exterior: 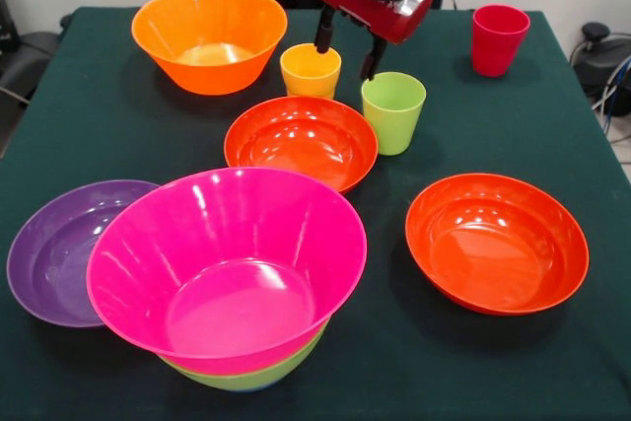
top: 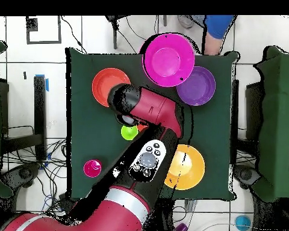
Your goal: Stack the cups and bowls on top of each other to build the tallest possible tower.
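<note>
My gripper [exterior: 347,46] hangs open above the table with nothing between its fingers, just behind the gap between the yellow-orange cup [exterior: 311,70] and the lime green cup [exterior: 393,110]. The red cup [exterior: 499,38] stands alone at the far right. The tower is a magenta bowl [exterior: 227,268] nested in a lime-green bowl [exterior: 258,378] at the near edge. A deep orange bowl [exterior: 209,36], two red-orange bowls [exterior: 301,140] [exterior: 496,242] and a purple bowl [exterior: 59,253] sit singly. In the overhead view the arm [top: 153,114] hides the gripper and the middle bowl.
The dark green table [exterior: 99,135] carries everything. Overhead, a person's blue sleeve [top: 218,27] shows beyond the table edge near the magenta bowl [top: 168,60]. Cables lie on the floor [top: 50,162] around the table.
</note>
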